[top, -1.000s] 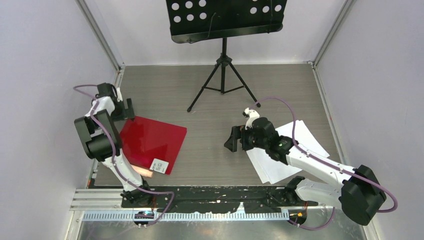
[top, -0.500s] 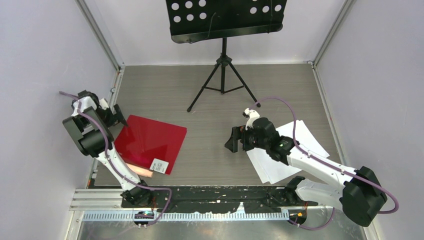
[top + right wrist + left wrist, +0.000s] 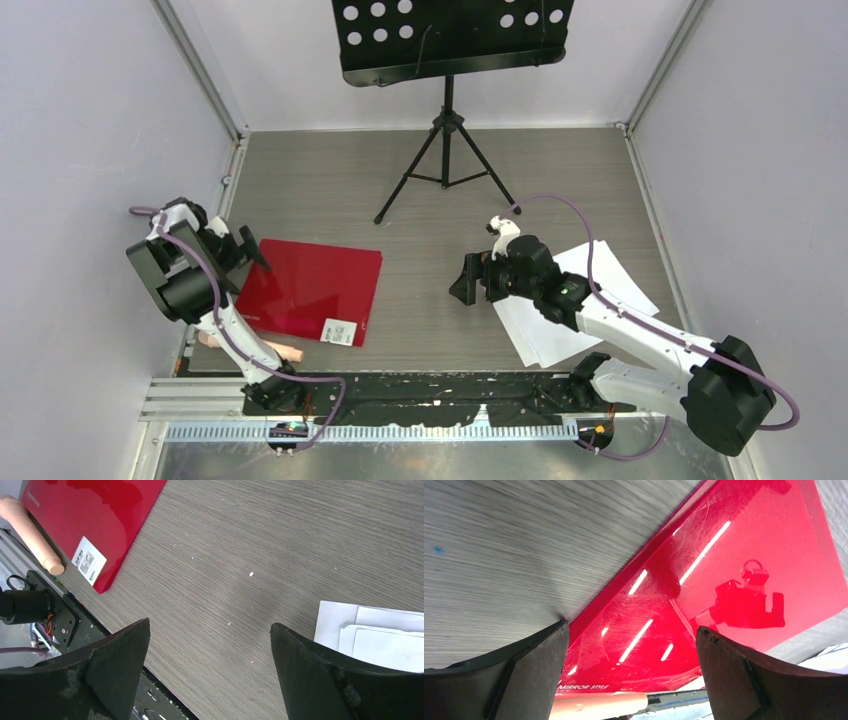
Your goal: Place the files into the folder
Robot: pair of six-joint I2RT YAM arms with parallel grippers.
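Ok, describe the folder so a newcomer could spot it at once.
From the black music stand at the back of the table, come forward and left. The folder lies flat by the left fingers. It is the only glossy red thing, with a small white label at its near corner.

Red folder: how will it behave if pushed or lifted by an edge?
Probably slides easily: the folder has a glossy, mirror-like cover lying flat on the table. Likely hard to pinch: it is thin, edges flush with the surface. Lifted by one corner, it may flex or open.
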